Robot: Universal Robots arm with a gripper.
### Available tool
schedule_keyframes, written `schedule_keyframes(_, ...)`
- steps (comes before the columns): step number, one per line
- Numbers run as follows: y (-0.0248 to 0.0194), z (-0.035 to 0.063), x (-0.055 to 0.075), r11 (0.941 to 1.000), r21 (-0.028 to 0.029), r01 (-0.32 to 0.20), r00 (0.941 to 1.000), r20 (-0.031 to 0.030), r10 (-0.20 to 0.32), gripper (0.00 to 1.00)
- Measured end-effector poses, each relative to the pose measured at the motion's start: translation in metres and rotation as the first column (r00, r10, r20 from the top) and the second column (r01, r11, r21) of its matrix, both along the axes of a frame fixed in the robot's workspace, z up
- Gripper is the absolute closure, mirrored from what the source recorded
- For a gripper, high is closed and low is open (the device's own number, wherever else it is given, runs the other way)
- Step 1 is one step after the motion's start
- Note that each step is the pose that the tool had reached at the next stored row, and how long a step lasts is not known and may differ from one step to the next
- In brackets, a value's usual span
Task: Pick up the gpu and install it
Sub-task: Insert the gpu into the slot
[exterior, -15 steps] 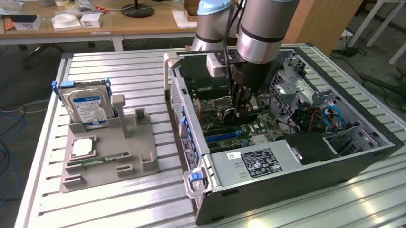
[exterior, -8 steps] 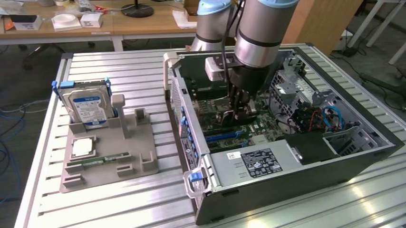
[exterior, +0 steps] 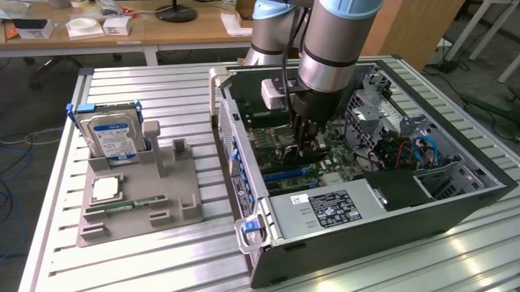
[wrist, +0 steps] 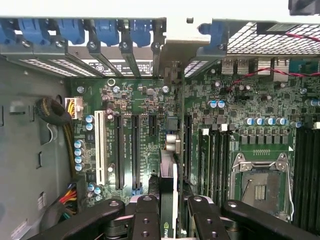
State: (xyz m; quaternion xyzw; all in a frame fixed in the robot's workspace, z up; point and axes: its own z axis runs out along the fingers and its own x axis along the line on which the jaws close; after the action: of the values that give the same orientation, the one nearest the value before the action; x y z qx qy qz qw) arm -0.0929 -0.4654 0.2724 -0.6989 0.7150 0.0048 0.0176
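Observation:
The gpu appears edge-on in the wrist view, a thin dark card running from between my fingers toward the rear bracket openings of the case. My gripper is shut on it, with one black finger on each side. In the exterior view the gripper reaches straight down into the open PC case, low over the green motherboard. The card hangs just beside the long black expansion slots. I cannot tell whether its edge touches a slot.
A grey parts holder on the slatted table carries a hard drive with a blue label, a square processor and a green memory stick. Inside the case are the power supply, cables and the empty processor socket.

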Motion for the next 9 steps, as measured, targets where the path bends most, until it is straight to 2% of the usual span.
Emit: schedule_keyframes(9,0.0000,-0.0003,0.0050,1.0000,0.0001,0.000,1.0000,0.0000,0.000,0.73)
